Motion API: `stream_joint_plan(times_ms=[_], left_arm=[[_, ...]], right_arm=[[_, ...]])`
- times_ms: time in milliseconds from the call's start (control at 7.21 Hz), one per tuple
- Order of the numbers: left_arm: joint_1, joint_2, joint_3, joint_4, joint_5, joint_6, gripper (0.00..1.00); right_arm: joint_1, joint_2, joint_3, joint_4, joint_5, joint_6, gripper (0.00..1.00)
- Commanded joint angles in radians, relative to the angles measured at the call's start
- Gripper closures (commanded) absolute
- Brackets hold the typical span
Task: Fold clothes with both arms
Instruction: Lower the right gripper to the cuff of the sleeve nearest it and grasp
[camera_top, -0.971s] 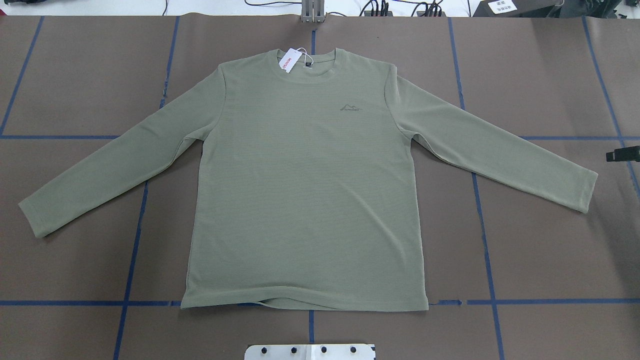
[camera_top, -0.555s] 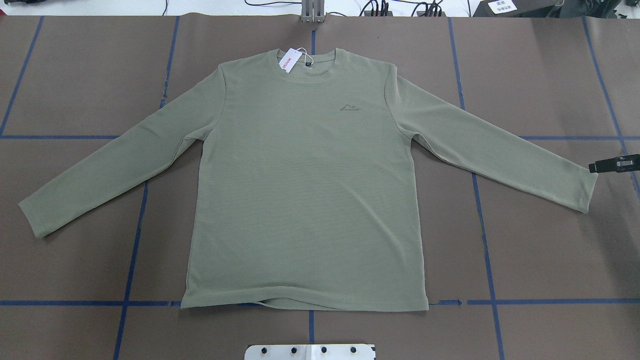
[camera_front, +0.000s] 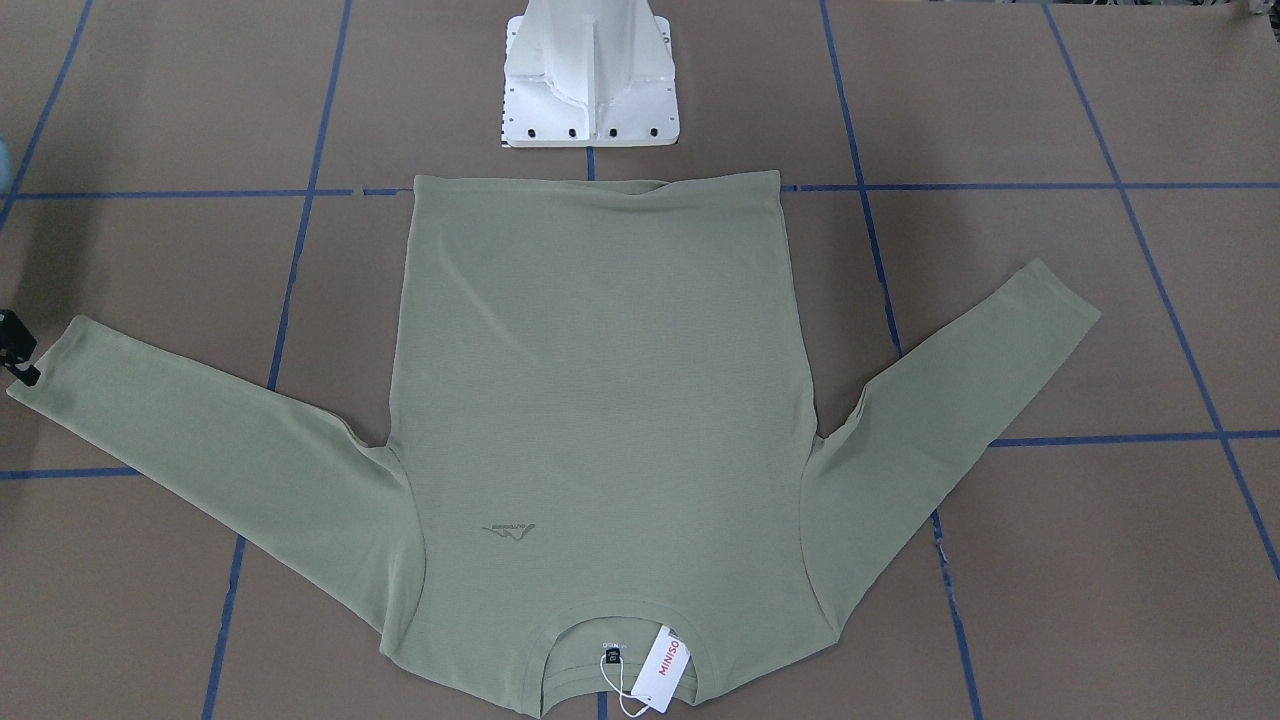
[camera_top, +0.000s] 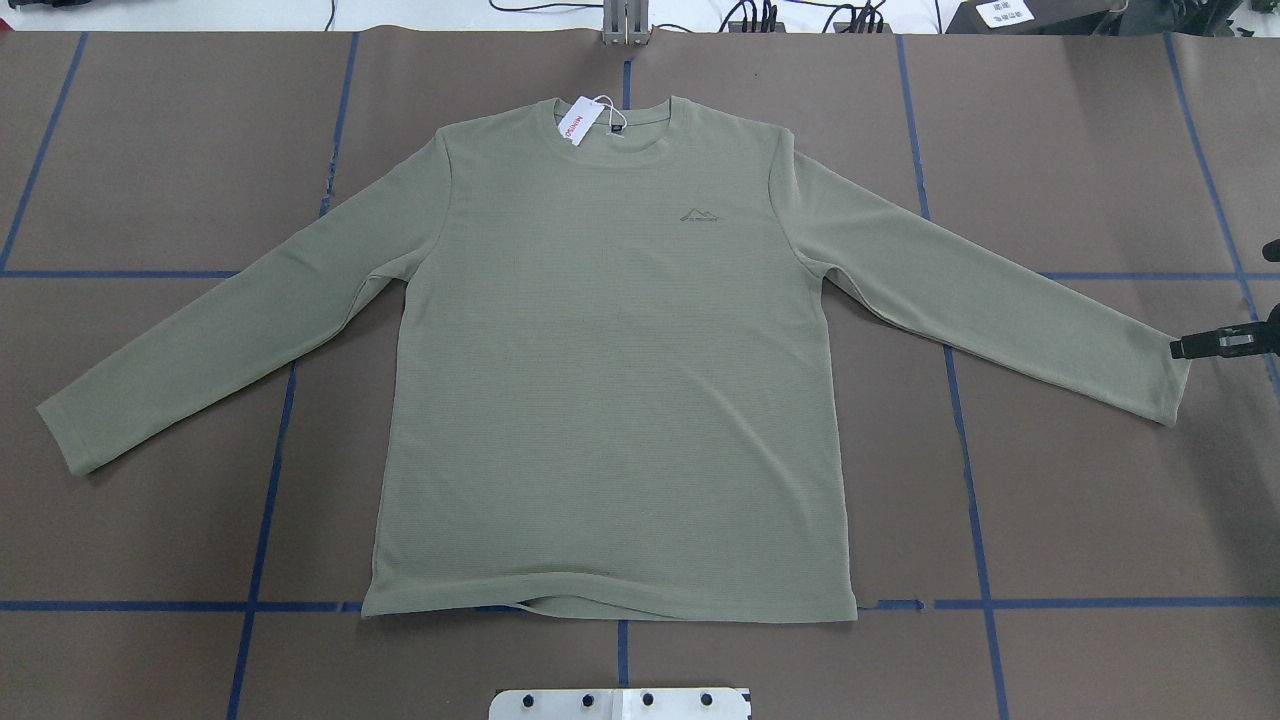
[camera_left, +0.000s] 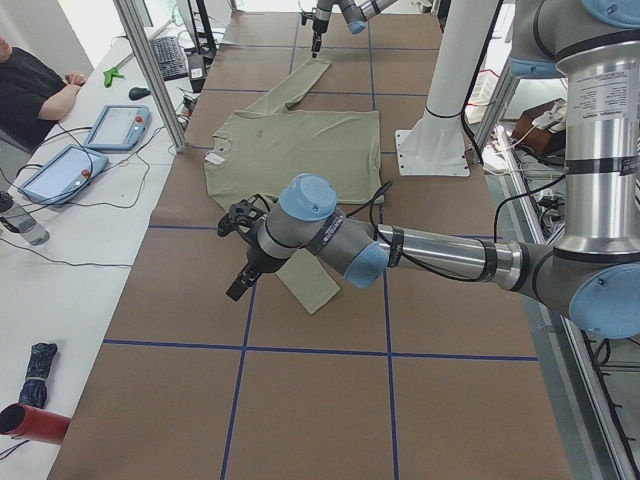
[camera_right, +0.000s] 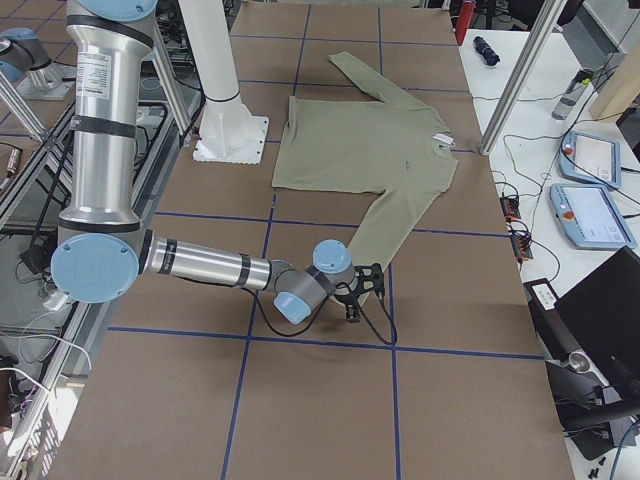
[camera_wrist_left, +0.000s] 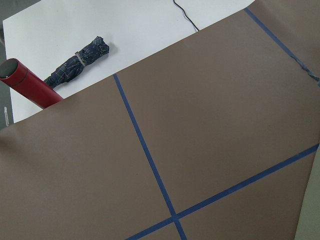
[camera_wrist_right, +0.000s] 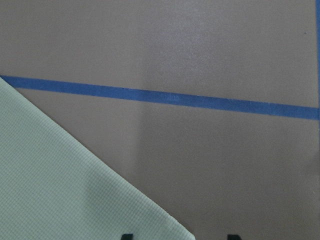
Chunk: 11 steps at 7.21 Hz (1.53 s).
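Observation:
The sage-green shirt (camera_top: 610, 380) lies flat and face up on the brown table, sleeves spread, its white tag (camera_top: 578, 124) at the collar. It also fills the middle of the front view as the shirt (camera_front: 600, 400). My right gripper (camera_top: 1195, 346) is at the right sleeve's cuff (camera_top: 1165, 385). In the right wrist view the right gripper (camera_wrist_right: 180, 237) is open, its two black tips apart with the cuff corner (camera_wrist_right: 165, 220) between them. From the right end of the table, the right gripper (camera_right: 358, 292) is low at that cuff. My left gripper (camera_left: 243, 280) hovers beside the left cuff (camera_left: 318, 292); I cannot tell whether it is open or shut.
The white pedestal base (camera_front: 590, 90) stands at the shirt's hem. Blue tape lines (camera_top: 265, 500) grid the table. A red tube (camera_wrist_left: 25, 82) and a folded umbrella (camera_wrist_left: 77, 62) lie off the table's left end. A person (camera_left: 30, 90) sits by tablets (camera_left: 115, 125).
My right gripper has come in from the right edge, leftward and lower, until it reaches the right sleeve's cuff. The shirt has not moved.

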Motion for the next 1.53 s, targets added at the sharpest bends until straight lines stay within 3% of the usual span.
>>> stream_joint_plan(times_ms=[0,555,1110,1249,1387], left_arm=[[0.000,0.000,0.000,0.000,0.000,0.000,0.00],[0.000,0.000,0.003,0.000,0.000,0.000,0.00],[0.000,0.000,0.003,0.000,0.000,0.000,0.00],[0.000,0.000,0.003,0.000,0.000,0.000,0.00],[0.000,0.000,0.003,0.000,0.000,0.000,0.00]], right_arm=[[-0.007,0.002,-0.002,0.001,-0.004,0.000,0.34],[-0.020,0.011,-0.003,0.001,-0.004,0.000,0.38],[-0.023,0.023,-0.023,0.001,-0.004,0.000,0.49],[-0.023,0.023,-0.026,-0.001,-0.004,0.000,0.67],[-0.023,0.023,-0.023,0.001,-0.004,0.001,0.97]])
